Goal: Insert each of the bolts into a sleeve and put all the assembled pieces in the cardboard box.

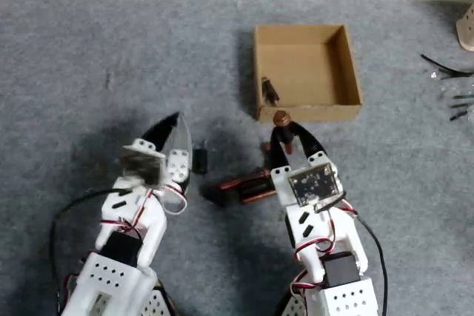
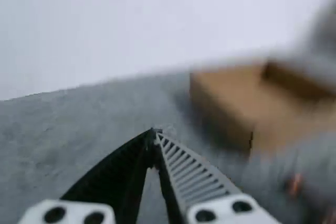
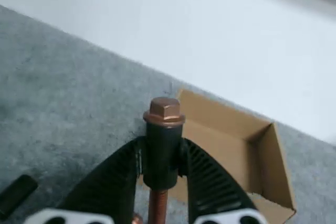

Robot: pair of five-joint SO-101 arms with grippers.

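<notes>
My right gripper (image 1: 286,138) (image 3: 160,150) is shut on an assembled piece (image 3: 162,145): a black sleeve with a copper bolt through it, hex head (image 1: 281,118) up. It hangs just in front of the cardboard box's (image 1: 307,113) (image 3: 274,156) near wall. One assembled piece (image 1: 269,92) lies inside the box by its left wall. Three copper bolts (image 1: 246,182) and dark sleeves (image 1: 215,197) lie on the carpet between the arms. Another black sleeve (image 1: 199,159) (image 3: 16,193) lies close to my left gripper (image 1: 176,120) (image 2: 156,136), which is shut with nothing in it.
Grey carpet covers the table. The box (image 2: 236,103) also appears blurred in the left wrist view. Black cable ties (image 1: 448,72) and a pale object (image 1: 466,27) lie at the far right edge. Open carpet stretches to the left of the box.
</notes>
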